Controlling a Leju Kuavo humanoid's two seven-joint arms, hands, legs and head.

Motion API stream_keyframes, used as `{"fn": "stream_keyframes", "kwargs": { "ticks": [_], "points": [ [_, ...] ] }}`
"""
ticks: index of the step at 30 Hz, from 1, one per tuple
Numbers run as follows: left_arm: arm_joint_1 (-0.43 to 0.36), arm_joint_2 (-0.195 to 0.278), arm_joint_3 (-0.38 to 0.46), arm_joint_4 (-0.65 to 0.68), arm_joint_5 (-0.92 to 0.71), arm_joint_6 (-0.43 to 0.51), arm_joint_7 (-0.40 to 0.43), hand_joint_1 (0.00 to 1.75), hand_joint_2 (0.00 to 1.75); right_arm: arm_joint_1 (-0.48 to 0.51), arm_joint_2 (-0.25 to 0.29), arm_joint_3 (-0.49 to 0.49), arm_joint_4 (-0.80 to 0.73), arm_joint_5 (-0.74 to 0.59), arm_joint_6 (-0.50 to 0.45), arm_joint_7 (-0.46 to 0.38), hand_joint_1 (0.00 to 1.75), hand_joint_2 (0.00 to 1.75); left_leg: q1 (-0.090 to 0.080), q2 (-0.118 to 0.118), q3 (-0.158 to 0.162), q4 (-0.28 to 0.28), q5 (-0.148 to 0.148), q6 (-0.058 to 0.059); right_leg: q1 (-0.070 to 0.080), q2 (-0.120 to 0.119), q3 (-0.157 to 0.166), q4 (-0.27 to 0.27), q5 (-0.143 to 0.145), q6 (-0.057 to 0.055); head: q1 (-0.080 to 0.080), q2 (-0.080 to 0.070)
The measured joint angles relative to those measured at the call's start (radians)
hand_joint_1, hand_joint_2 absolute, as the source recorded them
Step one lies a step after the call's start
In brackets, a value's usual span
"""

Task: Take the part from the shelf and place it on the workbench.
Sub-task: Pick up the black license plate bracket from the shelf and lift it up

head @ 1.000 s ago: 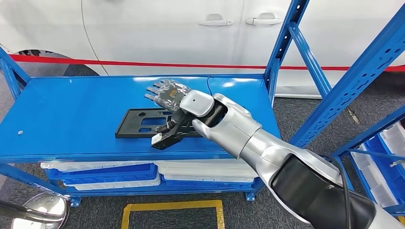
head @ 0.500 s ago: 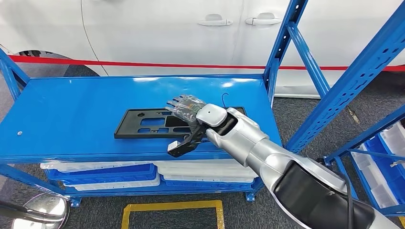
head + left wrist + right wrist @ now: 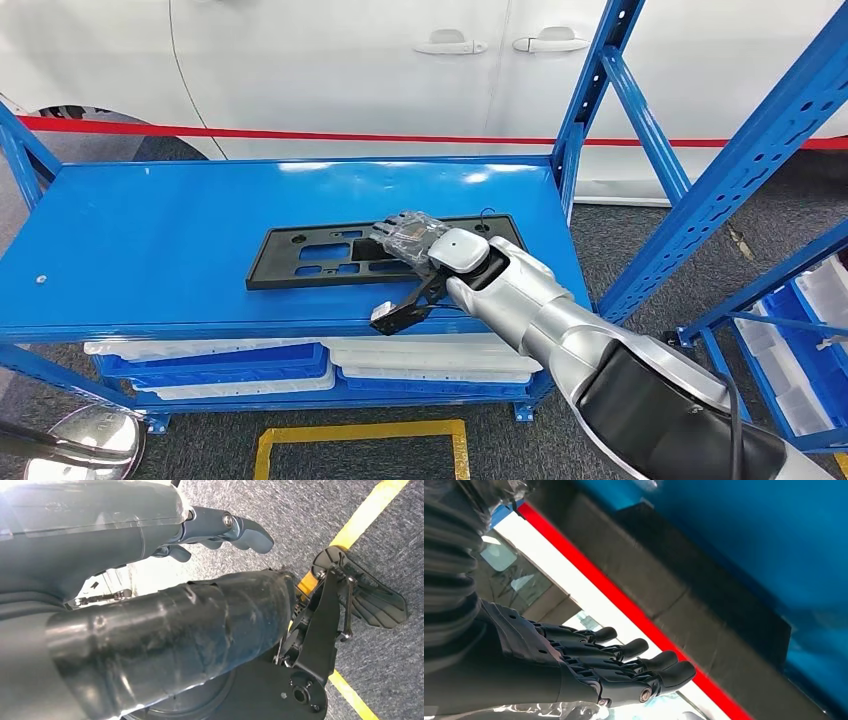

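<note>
Reaching over the blue worktop [image 3: 150,250], the right robot hand [image 3: 408,237] lies above the middle of the black part [image 3: 300,256], with its fingers stretched out nearly straight and side by side. In the right wrist view the fingers [image 3: 644,666] are extended and nothing is between them, so I judge that this hand holds nothing; whether the fingertips touch the part I cannot tell. The part is a long flat black frame with cut-outs, lying flat on the worktop, its long side running from 9 o'clock to 3 o'clock, near the front edge.

To my judgement the placing is still to come: the part still rests on the surface, and the step in hand is the reach for it. The next move then calls for grasping the part, without dragging it toward the front edge.

The left robot hand [image 3: 220,527] hangs low over grey floor with a yellow line [image 3: 367,515]; its fingers are open, and I see nothing in them.

Around: a blue rack upright [image 3: 600,90] stands at 1 o'clock from the hand, close to the arm's way back. Behind the worktop, at 12 o'clock, is a white car [image 3: 350,60] with a red stripe [image 3: 300,133]. White and blue trays [image 3: 220,362] sit on the level under the worktop.
</note>
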Motion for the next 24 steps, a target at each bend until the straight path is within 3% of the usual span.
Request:
{"fn": "stream_keyframes", "kwargs": {
  "ticks": [4, 16, 17, 21, 24],
  "points": [
    [0.0, 0.0, 0.0, 0.0, 0.0, 0.0, 0.0, 0.0, 0.0, 0.001, 0.0, 0.0, 0.008, 0.0, -0.003, 0.0, 0.0, 0.0, 0.0, 0.0, 0.0, 0.0, 0.0, 0.0, 0.0, 0.0, 0.0, 0.0, 0.0, 0.0, 0.0, 0.0],
    [0.0, 0.0, 0.001, 0.0, -0.002, 0.001, -0.001, 0.0, 0.0, 0.002, 0.0, 0.0, 0.026, -0.003, -0.01, -0.012, 0.0, 0.0, 0.0, 0.0, 0.0, 0.0, 0.0, 0.0, 0.0, 0.0, 0.0, 0.0, 0.0, 0.0, 0.0, 0.0],
    [0.0, 0.0, 0.001, 0.0, -0.002, 0.001, -0.001, 0.0, 0.0, 0.002, 0.0, 0.0, 0.027, -0.003, -0.01, -0.012, 0.0, 0.44, 0.0, 0.0, 0.0, 0.0, 0.0, 0.0, 0.0, 0.0, 0.0, 0.0, 0.0, 0.0, 0.0, 0.0],
    [0.0, 0.0, 0.002, 0.0, -0.002, 0.001, -0.001, 0.0, 0.0, 0.002, 0.0, 0.0, 0.03, -0.003, -0.01, -0.013, 0.0, 0.44, 0.0, 0.0, 0.0, 0.0, 0.0, 0.0, 0.0, 0.0, 0.0, 0.0, 0.0, 0.0, 0.0, 0.0],
    [0.0, 0.0, 0.004, 0.0, -0.004, 0.001, -0.001, 0.0, 0.0, 0.002, 0.0, 0.0, 0.031, -0.009, -0.011, -0.017, 0.0, 1.75, 0.0, 0.0, 0.0, 0.0, 0.0, 0.0, 0.0, 0.0, 0.0, 0.0, 0.0, 0.0, 0.0, 0.0]
  ]
}}
